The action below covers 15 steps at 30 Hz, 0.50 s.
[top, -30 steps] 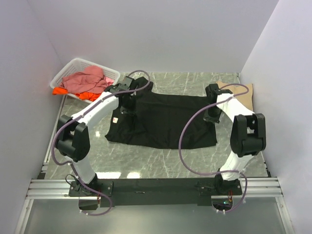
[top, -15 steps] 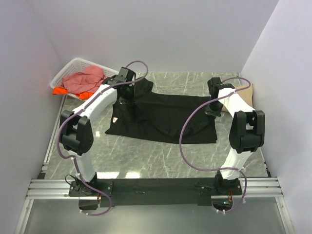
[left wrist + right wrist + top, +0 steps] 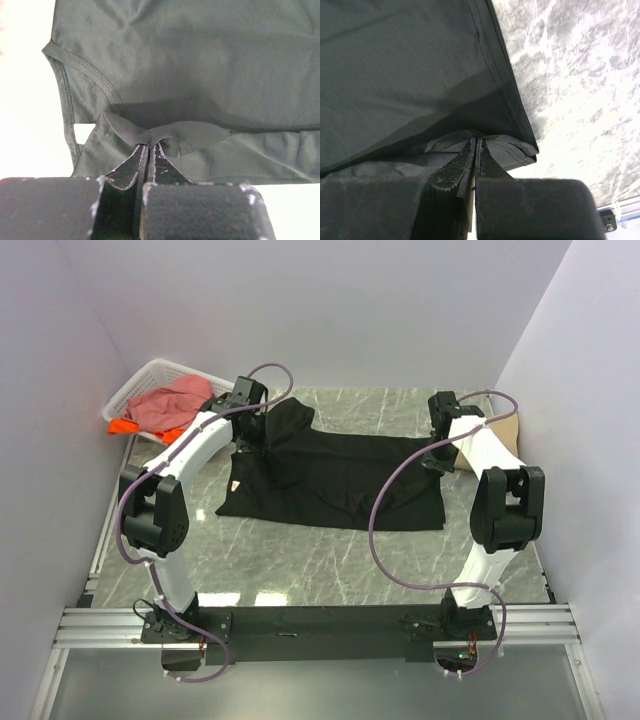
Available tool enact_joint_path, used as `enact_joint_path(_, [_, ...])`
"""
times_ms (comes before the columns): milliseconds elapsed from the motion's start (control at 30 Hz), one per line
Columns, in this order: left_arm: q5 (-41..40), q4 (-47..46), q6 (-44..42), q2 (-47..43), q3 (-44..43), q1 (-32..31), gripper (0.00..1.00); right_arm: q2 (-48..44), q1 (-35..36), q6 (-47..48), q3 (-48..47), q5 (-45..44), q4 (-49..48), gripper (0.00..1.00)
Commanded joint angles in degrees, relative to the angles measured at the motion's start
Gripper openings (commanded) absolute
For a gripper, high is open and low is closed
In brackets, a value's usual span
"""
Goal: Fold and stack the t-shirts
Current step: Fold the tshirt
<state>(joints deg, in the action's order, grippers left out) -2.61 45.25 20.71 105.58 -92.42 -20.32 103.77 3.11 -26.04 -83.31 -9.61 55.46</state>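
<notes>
I had the left gripper (image 3: 149, 148) pinched shut on a fold of the black t-shirt (image 3: 340, 480) at its front edge near the left end. The right gripper (image 3: 476, 144) was clamped on the shirt's front edge near the right corner. The shirt lay spread across the marble table (image 3: 330, 560) between the arms. A pink shirt (image 3: 172, 403) and an orange shirt (image 3: 122, 426) sat in the white basket (image 3: 150, 373) at the back left.
</notes>
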Motion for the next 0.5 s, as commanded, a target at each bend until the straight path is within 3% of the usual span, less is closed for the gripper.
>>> enact_joint_path(0, [0.77,-0.61,0.30,-2.31,0.49,0.45,0.01,1.26,-0.65,0.46,-3.17,-0.85,0.61,0.00])
enact_joint_path(200, [-1.51,-1.05,1.70,-1.43,0.58,0.63,0.01,3.28,-0.74,0.64,-4.67,0.20,0.35,0.00])
enact_joint_path(300, [-2.83,-1.66,3.28,-1.08,-0.21,1.07,0.31,4.07,-0.83,0.99,-5.72,1.43,0.08,0.04])
enact_joint_path(333, [-3.10,-2.44,3.98,-1.08,-0.82,1.24,0.52,4.25,-0.92,1.08,-5.99,1.87,0.08,0.06])
enact_joint_path(400, [-3.10,-3.41,4.69,-1.17,-1.53,1.42,0.75,4.51,-1.44,1.43,-6.95,3.09,0.00,0.25])
enact_joint_path(433, [-3.19,-4.03,5.39,-1.17,-2.40,1.42,0.95,4.52,-1.88,1.35,-7.48,3.36,0.08,0.32])
enact_joint_path(467, [-3.19,-4.03,5.66,-1.17,-2.93,1.42,0.99,4.34,-2.15,1.61,-7.57,3.54,0.08,0.42])
